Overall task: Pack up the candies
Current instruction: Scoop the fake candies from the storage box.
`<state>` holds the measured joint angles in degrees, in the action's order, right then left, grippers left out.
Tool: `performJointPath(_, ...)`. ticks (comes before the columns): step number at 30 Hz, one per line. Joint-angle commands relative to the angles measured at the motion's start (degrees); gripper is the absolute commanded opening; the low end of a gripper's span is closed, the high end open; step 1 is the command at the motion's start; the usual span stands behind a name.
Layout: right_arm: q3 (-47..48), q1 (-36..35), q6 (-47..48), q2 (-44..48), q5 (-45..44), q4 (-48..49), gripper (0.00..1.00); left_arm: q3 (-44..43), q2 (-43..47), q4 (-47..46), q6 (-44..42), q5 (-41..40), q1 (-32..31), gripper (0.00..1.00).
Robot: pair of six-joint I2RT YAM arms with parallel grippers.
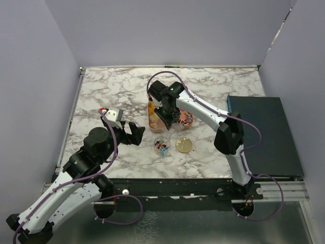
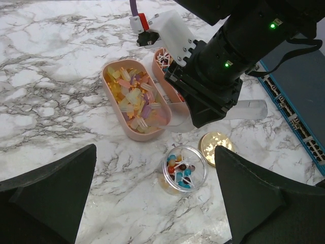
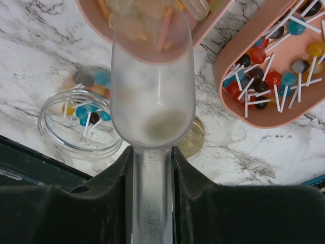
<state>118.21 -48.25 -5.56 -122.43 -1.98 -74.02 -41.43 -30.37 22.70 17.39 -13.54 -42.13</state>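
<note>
Orange-yellow candies point(image 2: 133, 99) fill a pink oval tray point(image 2: 144, 136). Mixed red, blue and white candies on sticks point(image 3: 264, 63) lie in a second tray point(image 3: 219, 76) beside it. More of these sit in a small clear jar point(image 2: 185, 170), also seen from above point(image 1: 162, 145). My right gripper point(image 3: 152, 152) is shut on the handle of a frosted scoop point(image 3: 152, 101). The scoop's bowl looks empty and reaches over the rim of the orange-yellow tray point(image 3: 99, 28). My left gripper point(image 2: 155, 150) is open and empty, just left of the jar in the top view point(image 1: 133, 133).
A round gold lid point(image 1: 184, 146) lies flat right of the jar, also in the left wrist view point(image 2: 216, 146). A dark flat box point(image 1: 264, 134) lies at the table's right edge. Grey walls enclose the marble table.
</note>
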Motion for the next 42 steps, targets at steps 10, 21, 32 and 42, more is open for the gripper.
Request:
performJointPath(10,5.4,1.5,0.5,-7.5,1.5,-0.1,0.0,0.1,0.1,0.7,0.3,-1.9,-0.5,0.99)
performJointPath(21,6.8,2.0,0.5,-11.0,0.3,2.8,0.0,0.1,-0.8,0.8,0.4,-2.5,-0.5,0.99)
performJointPath(32,4.9,2.4,-0.1,-11.4,-0.1,7.0,0.0,0.1,-1.7,0.8,0.3,-2.8,-0.5,0.99)
performJointPath(42,2.6,2.5,-0.5,-11.0,-0.5,9.8,0.0,0.1,-2.1,0.8,0.4,-3.0,-0.4,0.99)
